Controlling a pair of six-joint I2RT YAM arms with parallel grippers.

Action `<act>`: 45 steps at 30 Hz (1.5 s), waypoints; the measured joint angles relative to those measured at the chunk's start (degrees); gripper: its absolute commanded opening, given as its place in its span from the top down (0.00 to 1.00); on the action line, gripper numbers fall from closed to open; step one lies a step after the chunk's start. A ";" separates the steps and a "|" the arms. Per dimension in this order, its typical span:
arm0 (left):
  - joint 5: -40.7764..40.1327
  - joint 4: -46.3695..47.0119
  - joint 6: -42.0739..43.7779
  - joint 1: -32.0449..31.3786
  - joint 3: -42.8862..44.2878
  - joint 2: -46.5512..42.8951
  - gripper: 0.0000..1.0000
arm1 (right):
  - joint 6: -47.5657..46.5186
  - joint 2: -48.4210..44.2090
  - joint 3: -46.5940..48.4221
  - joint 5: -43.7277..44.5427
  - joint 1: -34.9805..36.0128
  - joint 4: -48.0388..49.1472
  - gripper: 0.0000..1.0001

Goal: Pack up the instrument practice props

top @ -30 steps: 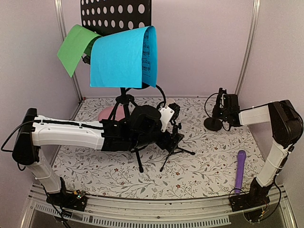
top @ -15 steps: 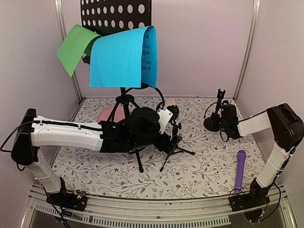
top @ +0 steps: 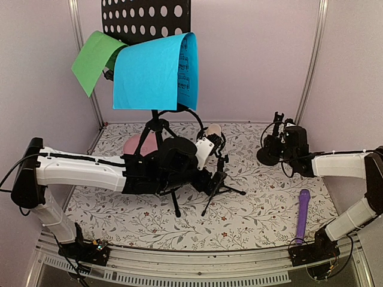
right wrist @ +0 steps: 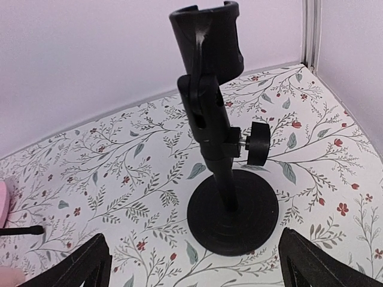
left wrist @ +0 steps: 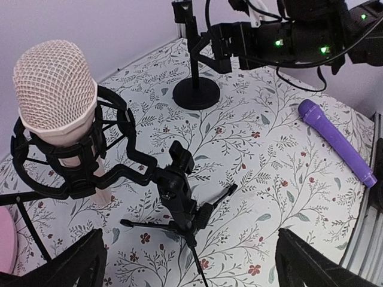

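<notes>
The black perforated music rack (top: 146, 18) stands on its tripod (top: 157, 128) at the back, with the green paper (top: 93, 60) and the blue paper (top: 152, 72) draped over it. A beige microphone (left wrist: 57, 89) sits in a shock mount on a small black tripod support (left wrist: 179, 197). My left gripper (left wrist: 191, 269) hovers open just above that tripod, holding nothing. A round-base mic support (right wrist: 230, 203) stands upright and empty at the back right. My right gripper (right wrist: 197, 263) is open right before it, its jaws apart from the base. The purple microphone (top: 303, 215) lies at the front right.
A pink round thing (top: 134, 143) lies behind the rack's tripod. White walls and metal corner posts (top: 311, 60) close in the floral mat (top: 257, 209). A cable (top: 200, 116) loops from my left gripper.
My right gripper has opened wide and now hovers in front of the round-base support, its arm stretched out flatter. The left arm shifted only slightly.
</notes>
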 measured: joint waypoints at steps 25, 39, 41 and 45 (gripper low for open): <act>-13.29 -15.02 -15.93 -4.42 19.21 11.82 0.08 | 14.60 -28.17 10.08 -8.79 2.91 -44.68 0.01; -31.04 -41.11 -36.22 -6.80 42.27 32.39 0.31 | 13.33 -31.80 10.08 -18.69 2.91 -46.58 0.01; -32.79 -42.80 -37.62 -7.15 42.60 32.85 0.36 | 12.55 -32.17 10.08 -19.41 2.91 -46.71 0.01; -35.85 -44.70 -39.50 -7.58 42.95 32.92 0.41 | 11.47 -32.26 10.08 -20.65 2.91 -46.93 0.01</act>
